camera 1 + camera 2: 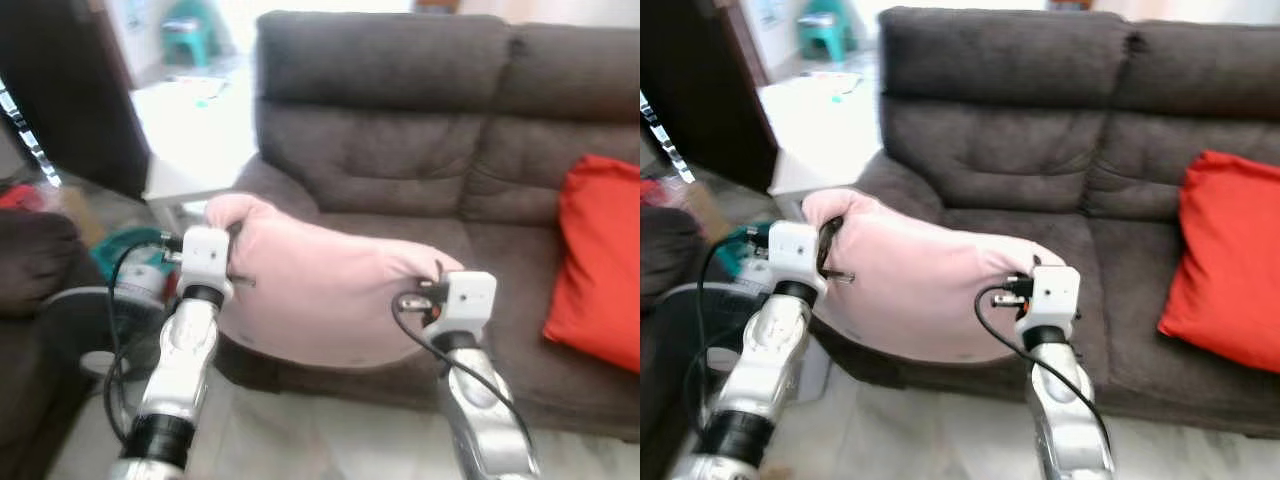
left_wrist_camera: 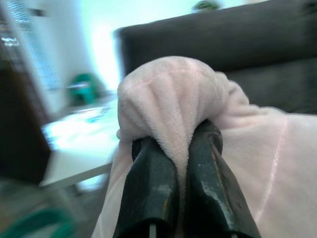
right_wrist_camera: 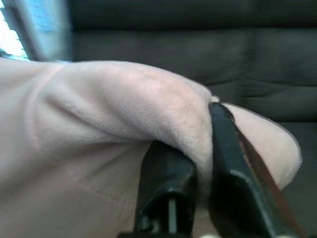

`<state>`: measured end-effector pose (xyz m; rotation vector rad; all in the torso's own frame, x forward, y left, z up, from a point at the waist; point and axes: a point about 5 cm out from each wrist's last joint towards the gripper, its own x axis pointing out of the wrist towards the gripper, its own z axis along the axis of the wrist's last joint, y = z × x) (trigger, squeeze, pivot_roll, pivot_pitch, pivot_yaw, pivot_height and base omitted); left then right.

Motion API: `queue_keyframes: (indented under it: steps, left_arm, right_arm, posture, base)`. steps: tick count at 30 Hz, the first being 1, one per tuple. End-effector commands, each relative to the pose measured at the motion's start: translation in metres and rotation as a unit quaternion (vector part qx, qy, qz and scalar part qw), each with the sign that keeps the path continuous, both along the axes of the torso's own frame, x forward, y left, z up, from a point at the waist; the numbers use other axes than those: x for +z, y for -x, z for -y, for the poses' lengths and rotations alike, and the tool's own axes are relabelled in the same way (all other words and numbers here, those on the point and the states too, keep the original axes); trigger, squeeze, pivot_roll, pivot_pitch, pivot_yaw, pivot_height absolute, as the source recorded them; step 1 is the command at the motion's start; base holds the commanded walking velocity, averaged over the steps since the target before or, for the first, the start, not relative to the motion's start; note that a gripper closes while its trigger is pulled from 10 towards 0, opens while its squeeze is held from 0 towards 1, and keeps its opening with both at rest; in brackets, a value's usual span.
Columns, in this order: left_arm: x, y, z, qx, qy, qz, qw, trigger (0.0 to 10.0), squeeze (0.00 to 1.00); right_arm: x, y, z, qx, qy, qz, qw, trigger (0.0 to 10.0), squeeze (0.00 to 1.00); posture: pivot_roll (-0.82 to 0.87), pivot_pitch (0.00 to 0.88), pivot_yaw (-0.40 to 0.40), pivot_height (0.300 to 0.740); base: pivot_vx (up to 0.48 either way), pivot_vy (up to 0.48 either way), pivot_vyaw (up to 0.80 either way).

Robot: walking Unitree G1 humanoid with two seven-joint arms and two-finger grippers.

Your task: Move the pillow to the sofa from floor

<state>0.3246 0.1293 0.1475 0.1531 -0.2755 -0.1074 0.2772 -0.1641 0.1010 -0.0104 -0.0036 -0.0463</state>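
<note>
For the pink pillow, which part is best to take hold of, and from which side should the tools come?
Grip the pink pillow at its two upper corners, one per tool, coming from the front, the side facing away from the sofa. The soft fleece bunches into a fold that thin fingers can pinch, as the left tool and right tool do now. Holding both ends probably limits sagging of the wide, limp pillow.

A soft pale-pink fleece pillow is held up off the floor, sagging between its 2 pinched upper corners. It hangs just before the front edge of the dark grey-brown sofa, by the left seat.
</note>
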Motion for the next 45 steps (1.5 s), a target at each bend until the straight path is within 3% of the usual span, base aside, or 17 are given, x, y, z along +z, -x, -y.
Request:
queue_keyframes:
  steps: [1, 11, 28, 36, 45]
  left_arm:
    - [0.018, -0.002, -0.014, 0.020, -0.001, 0.035, 0.999, 10.0, 0.00]
    - [0.031, -0.005, -0.012, 0.019, 0.004, 0.054, 0.998, 10.0, 0.00]
    - [0.029, -0.004, -0.010, 0.013, 0.005, 0.047, 0.999, 10.0, 0.00]
    - [0.025, -0.004, -0.005, -0.014, 0.005, 0.032, 0.999, 10.0, 0.00]
    - [0.019, -0.001, 0.010, -0.093, 0.013, 0.000, 0.996, 10.0, 0.00]
  right_arm:
    - [0.024, -0.007, -0.014, 0.022, -0.008, 0.054, 0.998, 10.0, 0.00]
    - [0.038, -0.011, -0.016, 0.037, 0.009, 0.073, 0.997, 10.0, 0.00]
    - [0.039, -0.014, -0.009, 0.030, 0.013, 0.065, 0.997, 10.0, 0.00]
    - [0.037, -0.015, -0.004, 0.021, 0.017, 0.055, 0.998, 10.0, 0.00]
    - [0.036, -0.019, 0.003, -0.008, 0.022, 0.045, 0.999, 10.0, 0.00]
  posture:
    - [0.03, 0.013, 0.002, 0.740]
    - [0.03, 0.014, 0.000, 0.740]
    - [0.03, 0.015, -0.002, 0.740]
    - [0.03, 0.016, -0.002, 0.740]
    - [0.04, 0.014, -0.002, 0.740]
  base:
    - [0.341, 0.000, 0.00]
    - [0.342, 0.000, 0.00]
    - [0.343, 0.000, 0.66]
    - [0.317, 0.000, 0.00]
    - [0.240, 0.000, 0.00]
